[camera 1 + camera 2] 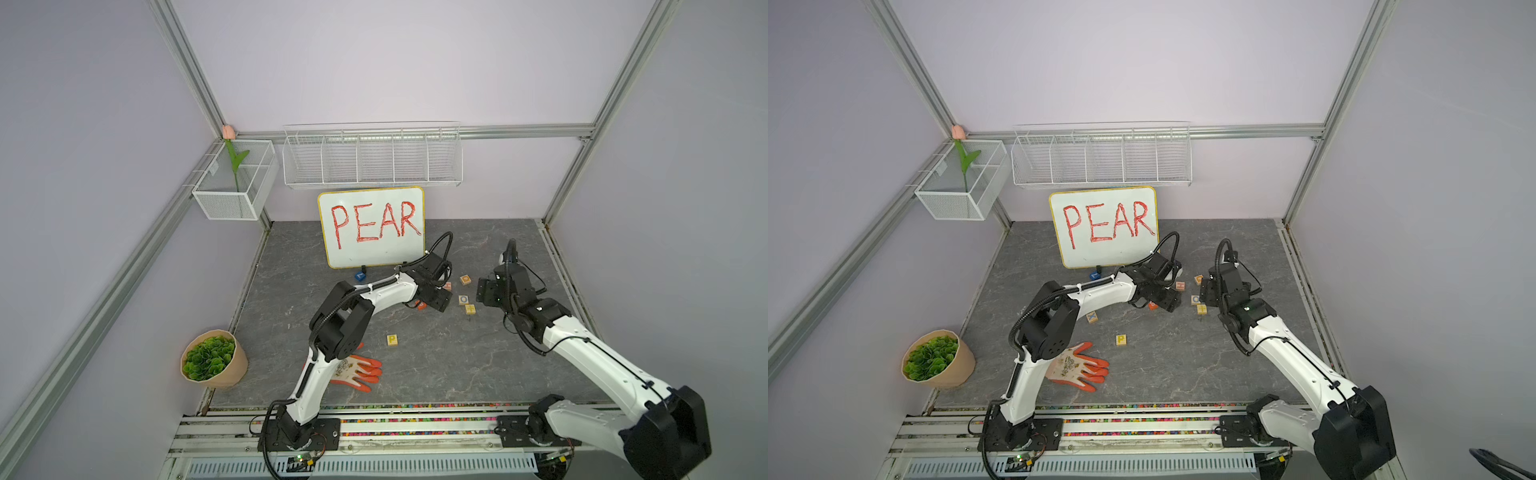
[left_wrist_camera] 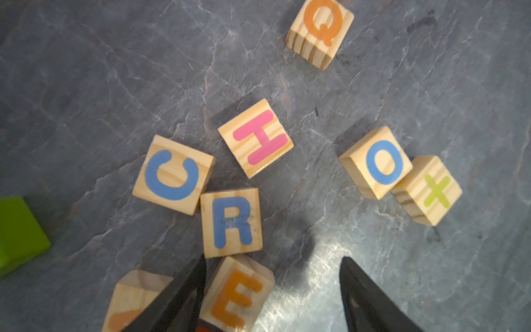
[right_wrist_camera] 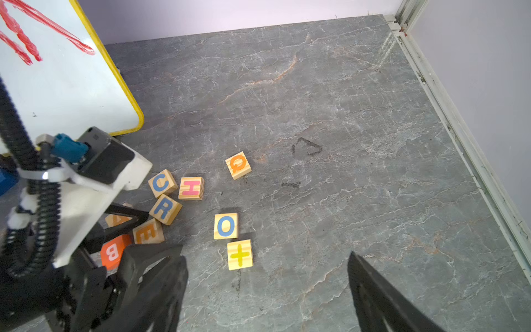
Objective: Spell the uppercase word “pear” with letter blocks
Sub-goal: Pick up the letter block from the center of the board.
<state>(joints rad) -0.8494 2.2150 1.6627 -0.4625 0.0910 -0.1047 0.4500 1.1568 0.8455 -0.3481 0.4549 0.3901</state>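
The light-wood cube with the yellow P sits alone on the counter, toward its front edge. Further back, the left gripper is open and empty, straddling the wood cube with the orange E. Worry: the blue-R wood cube touches it and an orange-lettered cube hugs one finger, so closing off-centre could drag or twist both. Right gripper hangs open, empty.

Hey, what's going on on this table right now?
Two robot arms are spelling PEAR, as written on the whiteboard. The left gripper is open and low, with the E block between its jaws but not yet gripped; the R block lies right beside it. The P block sits alone nearer the front. The right gripper hangs open, empty.
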